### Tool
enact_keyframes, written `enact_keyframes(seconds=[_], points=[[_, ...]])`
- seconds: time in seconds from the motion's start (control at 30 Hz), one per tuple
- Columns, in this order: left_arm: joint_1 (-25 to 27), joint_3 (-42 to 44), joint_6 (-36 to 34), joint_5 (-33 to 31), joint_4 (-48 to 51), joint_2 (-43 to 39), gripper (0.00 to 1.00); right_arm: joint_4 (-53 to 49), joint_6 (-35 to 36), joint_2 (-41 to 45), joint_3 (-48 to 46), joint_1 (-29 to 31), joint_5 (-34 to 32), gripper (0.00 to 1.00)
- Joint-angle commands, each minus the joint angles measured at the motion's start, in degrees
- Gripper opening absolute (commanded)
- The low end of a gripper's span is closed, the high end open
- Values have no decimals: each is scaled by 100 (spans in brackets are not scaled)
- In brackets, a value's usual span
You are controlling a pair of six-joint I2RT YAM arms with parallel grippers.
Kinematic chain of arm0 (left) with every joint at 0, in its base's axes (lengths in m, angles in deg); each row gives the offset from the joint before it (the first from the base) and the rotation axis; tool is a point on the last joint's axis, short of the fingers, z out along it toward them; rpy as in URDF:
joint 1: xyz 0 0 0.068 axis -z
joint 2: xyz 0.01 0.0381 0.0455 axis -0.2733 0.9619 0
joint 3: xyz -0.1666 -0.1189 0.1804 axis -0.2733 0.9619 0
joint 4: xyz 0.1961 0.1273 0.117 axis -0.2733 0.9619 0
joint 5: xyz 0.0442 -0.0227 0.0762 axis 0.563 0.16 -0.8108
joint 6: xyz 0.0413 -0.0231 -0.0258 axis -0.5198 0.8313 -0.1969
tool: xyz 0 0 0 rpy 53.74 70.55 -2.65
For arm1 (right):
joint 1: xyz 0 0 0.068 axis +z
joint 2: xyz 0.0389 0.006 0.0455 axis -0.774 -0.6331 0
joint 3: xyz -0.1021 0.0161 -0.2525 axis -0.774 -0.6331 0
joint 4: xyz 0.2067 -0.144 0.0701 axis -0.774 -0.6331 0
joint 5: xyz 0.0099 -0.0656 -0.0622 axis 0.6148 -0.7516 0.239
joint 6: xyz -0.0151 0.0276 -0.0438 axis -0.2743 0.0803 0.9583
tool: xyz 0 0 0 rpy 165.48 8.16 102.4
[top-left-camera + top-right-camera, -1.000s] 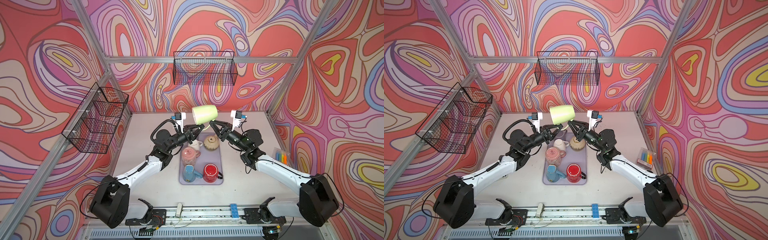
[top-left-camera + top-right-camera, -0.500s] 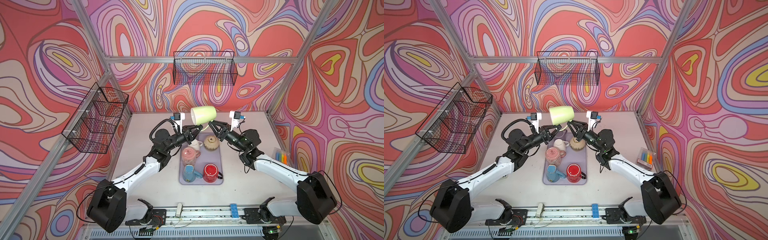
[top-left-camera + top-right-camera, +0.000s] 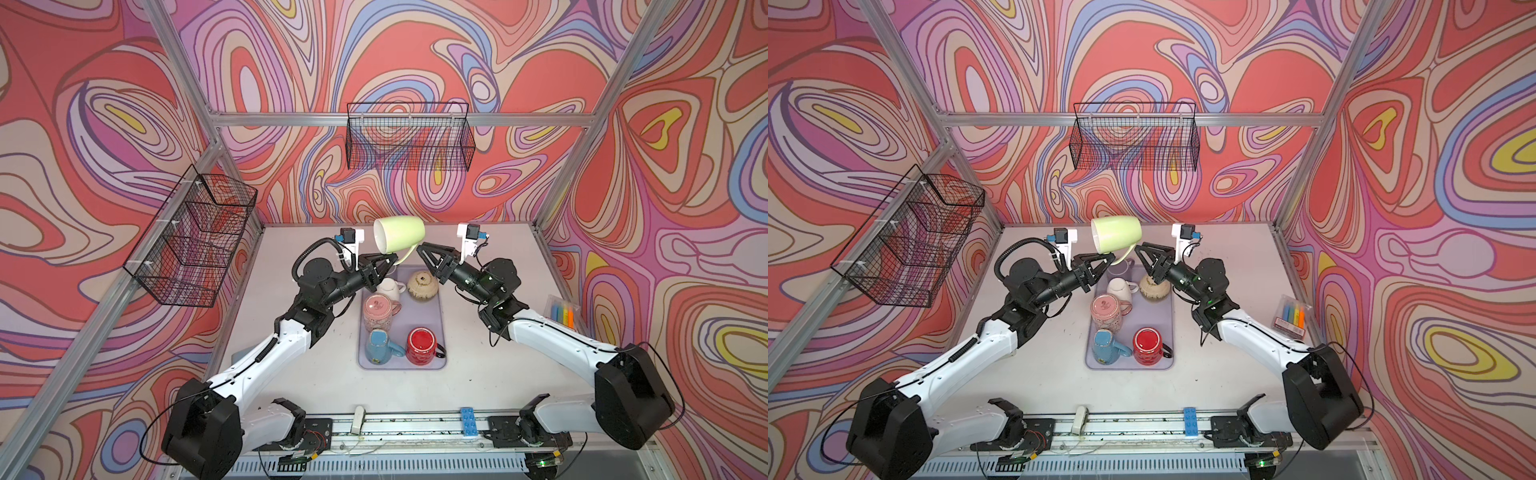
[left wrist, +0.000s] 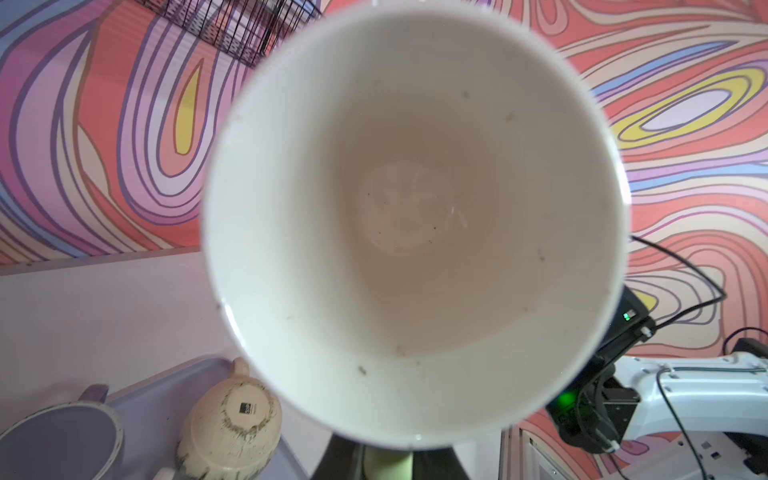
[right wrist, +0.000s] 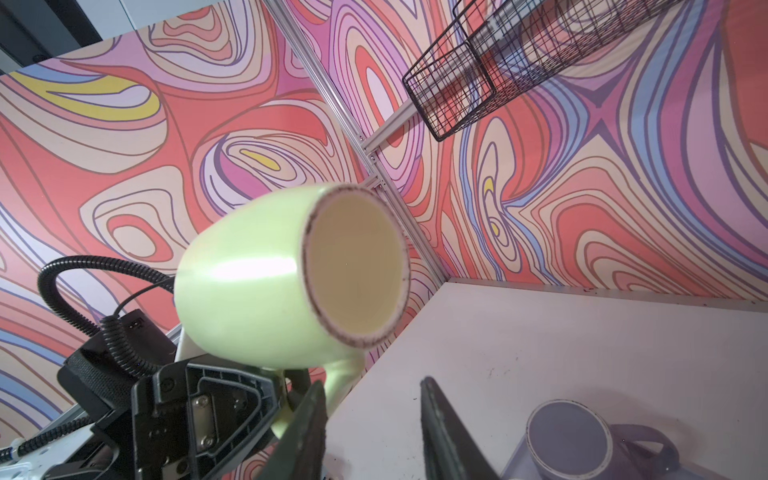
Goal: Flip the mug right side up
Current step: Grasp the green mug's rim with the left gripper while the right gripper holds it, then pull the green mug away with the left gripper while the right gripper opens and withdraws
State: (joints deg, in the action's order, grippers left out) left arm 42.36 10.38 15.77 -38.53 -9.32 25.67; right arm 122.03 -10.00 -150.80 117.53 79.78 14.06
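Mug (image 3: 399,235) aloft; six others, one tray (image 3: 432,318)

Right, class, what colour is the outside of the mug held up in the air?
Pale lime green. The mug shows best in the right wrist view.

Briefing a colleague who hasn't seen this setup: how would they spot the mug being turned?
Find the lilac tray at the table's centre. Near its far end, one mug hangs in the air, its handle pinched by the left gripper. It alone is pale green and tipped sideways; the other mugs rest on the tray.
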Motion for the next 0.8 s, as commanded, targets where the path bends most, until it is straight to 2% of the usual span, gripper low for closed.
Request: enact_keyframes(seconds=[0.0, 0.2, 0.4, 0.53, 0.77], points=[[-53, -452, -563, -208, 587, -308, 0, -282, 171, 187, -98, 3, -53, 38], [-142, -1098, -1404, -725, 2574, -540, 0, -1269, 375, 280, 68, -4, -177, 37], [-347, -1627, -1915, -1240, 4058, -708, 0, -2133, 686, 511, 138, -5, -355, 37], [-544, -2259, -2188, -1545, 5220, -465, 0, -2642, 899, 610, 216, -5, -501, 37], [-977, -3049, -2414, -1666, 6310, 12, 0, -2851, 942, 617, 200, -32, -463, 37]])
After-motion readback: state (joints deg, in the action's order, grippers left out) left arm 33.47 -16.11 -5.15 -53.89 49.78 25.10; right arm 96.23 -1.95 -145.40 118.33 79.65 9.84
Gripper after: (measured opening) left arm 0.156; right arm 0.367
